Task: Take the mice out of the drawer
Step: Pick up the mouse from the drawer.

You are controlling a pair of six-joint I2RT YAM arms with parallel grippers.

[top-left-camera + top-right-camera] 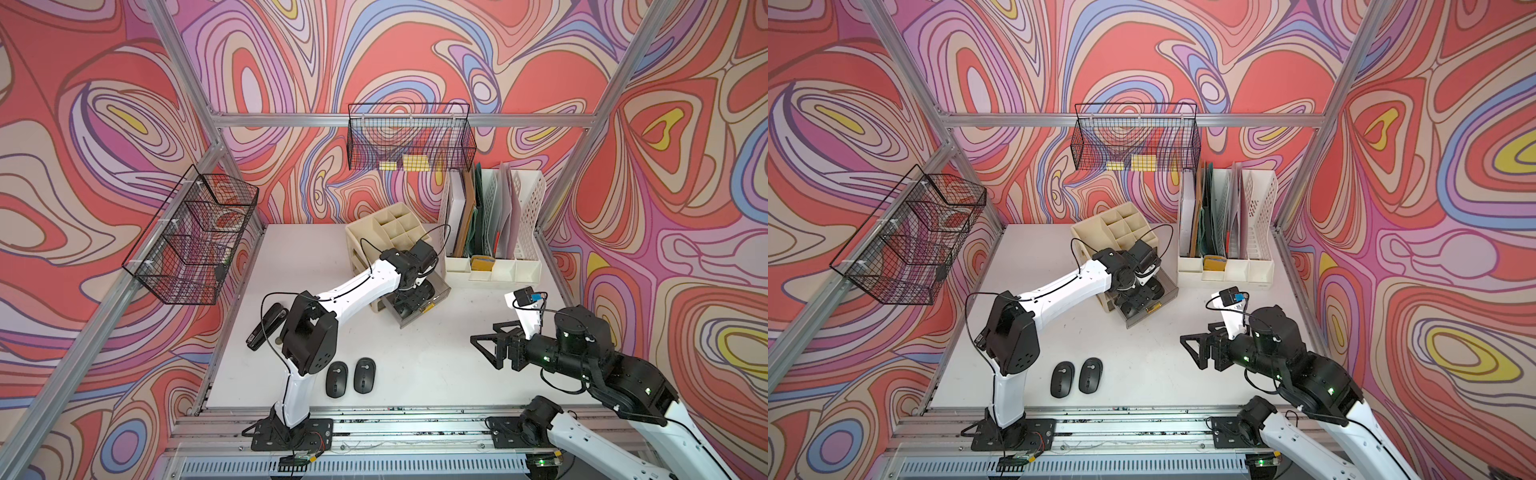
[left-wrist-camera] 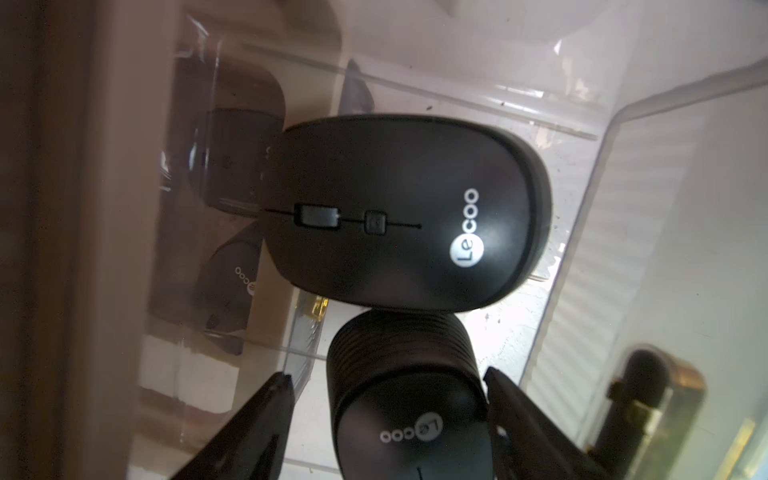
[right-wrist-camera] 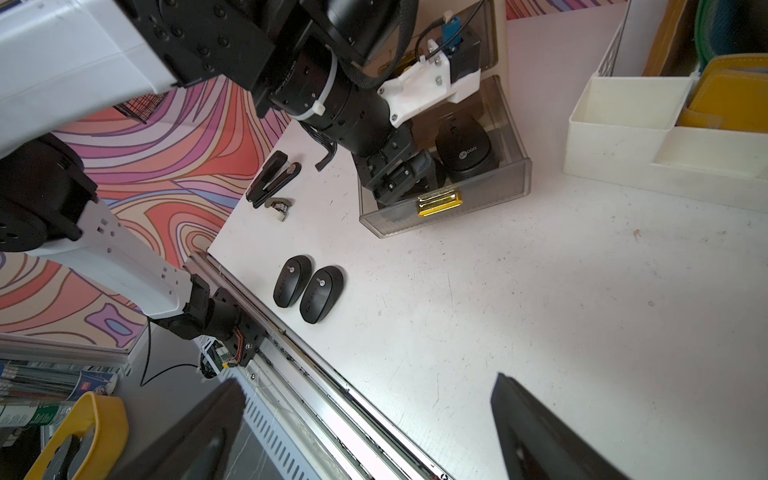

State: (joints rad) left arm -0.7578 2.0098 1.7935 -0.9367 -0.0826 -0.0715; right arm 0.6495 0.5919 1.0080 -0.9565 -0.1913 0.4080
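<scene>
The smoky clear drawer (image 1: 442, 296) with a gold handle stands pulled out of the beige organizer (image 1: 386, 226). My left gripper (image 2: 386, 374) reaches down into it, open, its fingers on either side of a black mouse (image 2: 407, 419). A gap shows at one finger (image 2: 266, 415). Another mouse (image 2: 399, 216) lies just beyond, and dimmer mice shapes (image 2: 235, 286) show through the plastic. Two mice (image 1: 336, 379) (image 1: 365, 375) lie side by side on the white table near its front edge. My right gripper (image 1: 484, 351) hangs open and empty over the table's right side.
A black stapler (image 1: 266, 326) lies at the table's left edge. A white file rack (image 1: 494, 224) with folders stands at the back right. Wire baskets hang on the left wall (image 1: 191, 237) and the back wall (image 1: 411, 137). An aluminium rail (image 1: 374, 419) runs along the front.
</scene>
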